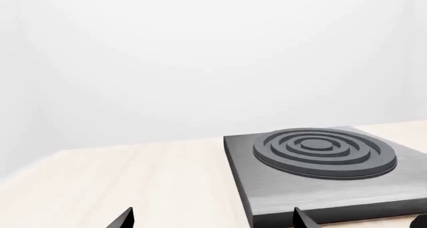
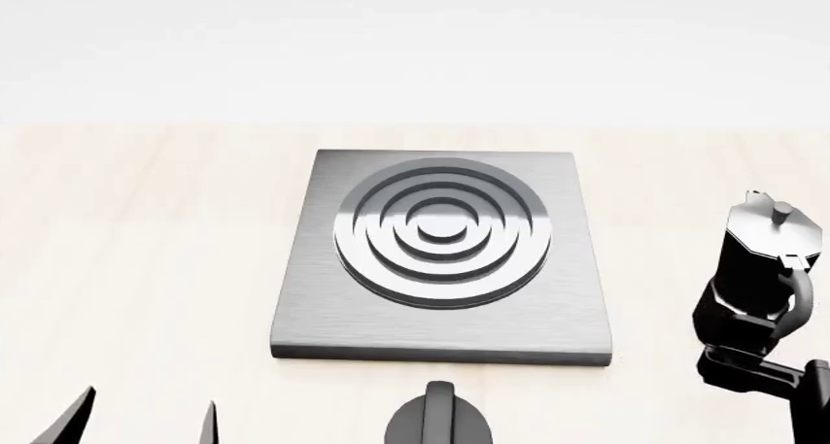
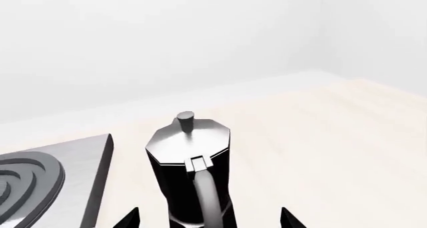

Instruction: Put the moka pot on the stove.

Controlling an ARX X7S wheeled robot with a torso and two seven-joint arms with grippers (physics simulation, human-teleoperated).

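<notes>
The moka pot [image 2: 759, 269] stands upright on the pale wooden table to the right of the stove [image 2: 441, 259], apart from it. It is glossy black, with a silver lid, a small knob and a curved handle. My right gripper [image 3: 210, 219] is open around the moka pot [image 3: 190, 178] on its handle side, with a gap between each fingertip and the pot. One of its fingers [image 2: 752, 374] shows just in front of the pot's base. My left gripper [image 1: 213, 219] is open and empty, low over the table by the near left corner of the stove [image 1: 320, 188].
A short black round knob [image 2: 438, 420] sits on the table just in front of the stove's near edge, and a sliver of the knob [image 1: 420, 222] shows in the left wrist view. The pale table [image 2: 143, 269] runs back to a white wall.
</notes>
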